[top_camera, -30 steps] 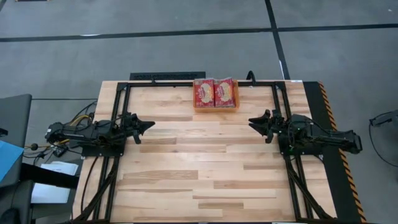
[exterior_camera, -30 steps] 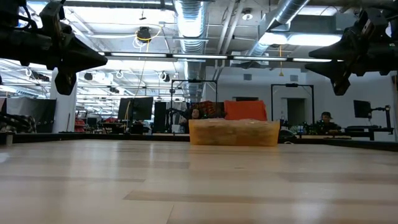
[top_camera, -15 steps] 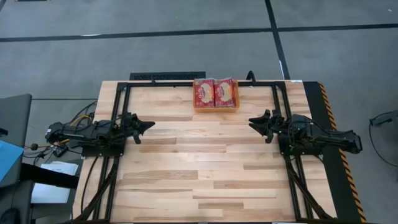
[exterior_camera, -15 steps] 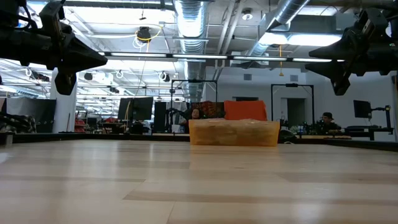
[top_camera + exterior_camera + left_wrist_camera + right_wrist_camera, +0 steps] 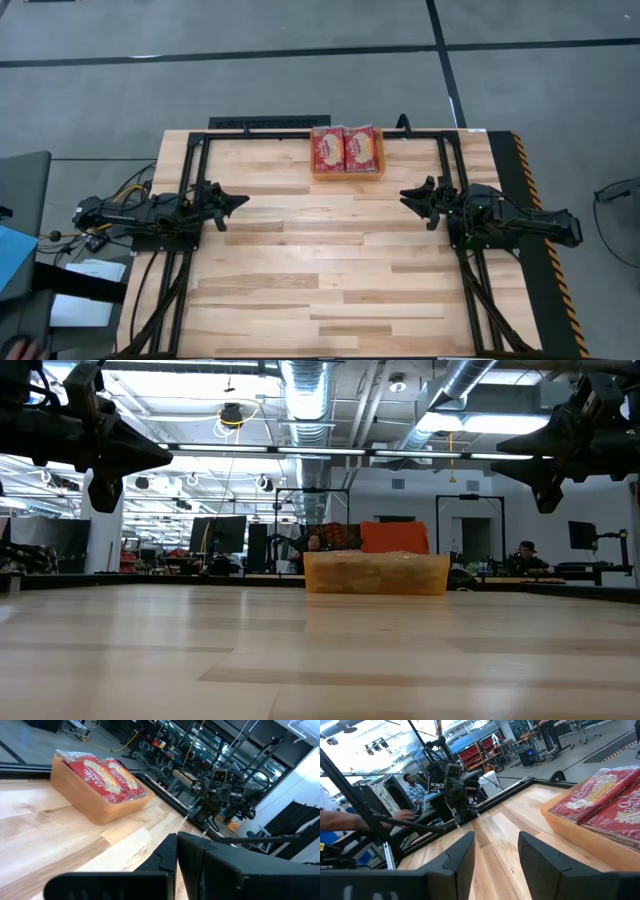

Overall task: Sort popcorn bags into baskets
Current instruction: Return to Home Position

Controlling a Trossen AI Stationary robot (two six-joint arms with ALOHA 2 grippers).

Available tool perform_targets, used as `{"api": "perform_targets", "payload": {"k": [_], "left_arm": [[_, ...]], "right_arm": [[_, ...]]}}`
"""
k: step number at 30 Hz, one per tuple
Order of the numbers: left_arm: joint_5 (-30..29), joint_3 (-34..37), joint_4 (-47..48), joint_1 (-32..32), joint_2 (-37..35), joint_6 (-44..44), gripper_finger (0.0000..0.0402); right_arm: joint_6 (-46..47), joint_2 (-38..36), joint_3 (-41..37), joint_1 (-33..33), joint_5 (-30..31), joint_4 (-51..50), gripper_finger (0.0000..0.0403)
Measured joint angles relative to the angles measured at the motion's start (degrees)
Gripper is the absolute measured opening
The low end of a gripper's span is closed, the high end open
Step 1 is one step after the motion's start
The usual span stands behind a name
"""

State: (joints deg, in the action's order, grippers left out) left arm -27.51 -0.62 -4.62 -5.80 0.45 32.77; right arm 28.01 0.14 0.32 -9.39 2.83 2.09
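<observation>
Well, your pale plank table (image 5: 330, 270) shows smooth, striped wood grain. Over its left side the left gripper (image 5: 238, 201) hangs with its dark fingers pressed together on nothing. Over the right side you have the right gripper (image 5: 405, 194), fingers parted and empty. At the middle of the far edge sits the orange bin (image 5: 346, 175), a translucent low-walled rectangle. The popcorn bags (image 5: 345, 148), glossy red packets with cream centres, lie flat inside it, side by side.

table (image 5: 330, 260): pale wood planks, smooth, low sheen | bin (image 5: 376, 574) at table's far edge: translucent orange plastic, smooth | popcorn bags (image 5: 328, 150) on table's far side: glossy crinkled red film | rails (image 5: 268, 122) edging table: matt black metal
</observation>
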Motion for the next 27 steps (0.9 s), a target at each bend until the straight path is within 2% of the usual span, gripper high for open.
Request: {"api": "perform_targets", "payload": {"k": [27], "left_arm": [[-0.17,0.0,0.02,0.0,0.02,0.0,0.0]], "right_arm": [[0.02,0.0,0.0,0.0,0.0,0.02,0.0183]]}}
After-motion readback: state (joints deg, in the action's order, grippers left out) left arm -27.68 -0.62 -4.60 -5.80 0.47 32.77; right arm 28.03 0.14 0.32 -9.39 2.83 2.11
